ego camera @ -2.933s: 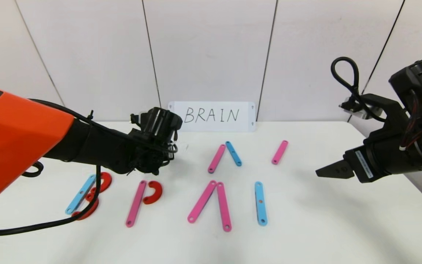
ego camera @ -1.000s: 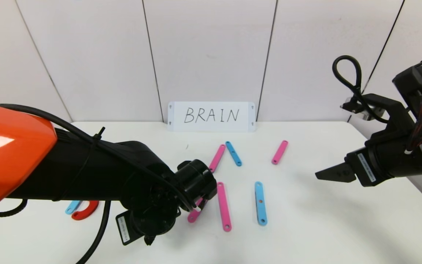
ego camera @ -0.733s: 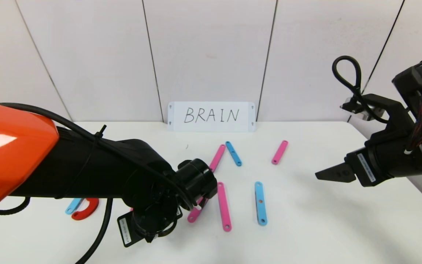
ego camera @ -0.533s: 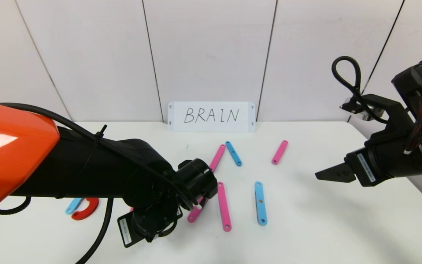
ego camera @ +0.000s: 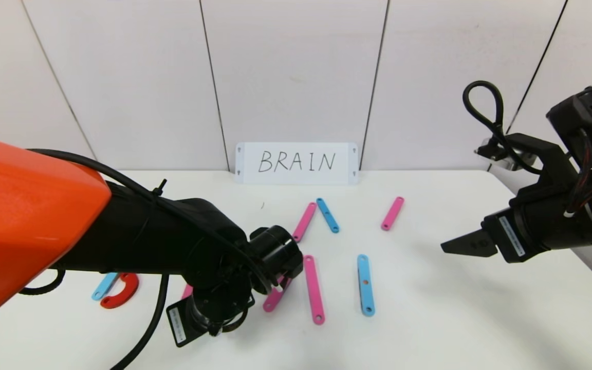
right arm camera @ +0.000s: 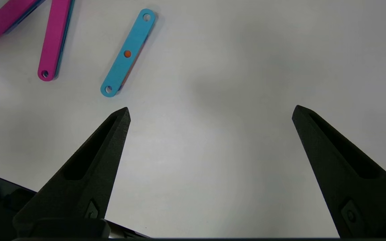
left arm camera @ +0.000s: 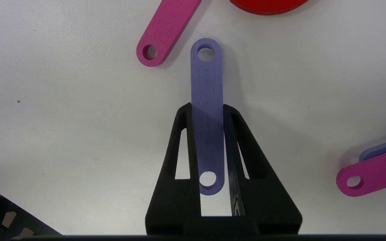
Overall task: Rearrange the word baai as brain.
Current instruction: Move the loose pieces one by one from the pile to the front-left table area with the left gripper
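Observation:
The word's pieces lie on the white table. My left gripper is shut on a purple strip, with one finger along each long side, close over the table. A pink strip's end and a red curve lie just beyond it. In the head view my left arm hides this spot. To its right lie two pink strips and a blue strip. My right gripper is open and empty, held above the table's right side.
The white BRAIN card stands at the back wall. A pink strip, a blue strip and a short pink strip lie behind the word. A blue strip and a red curve show at the left.
My left arm has swung from the back left forward and down over the second letter, then shifted only slightly. The right arm has barely moved.

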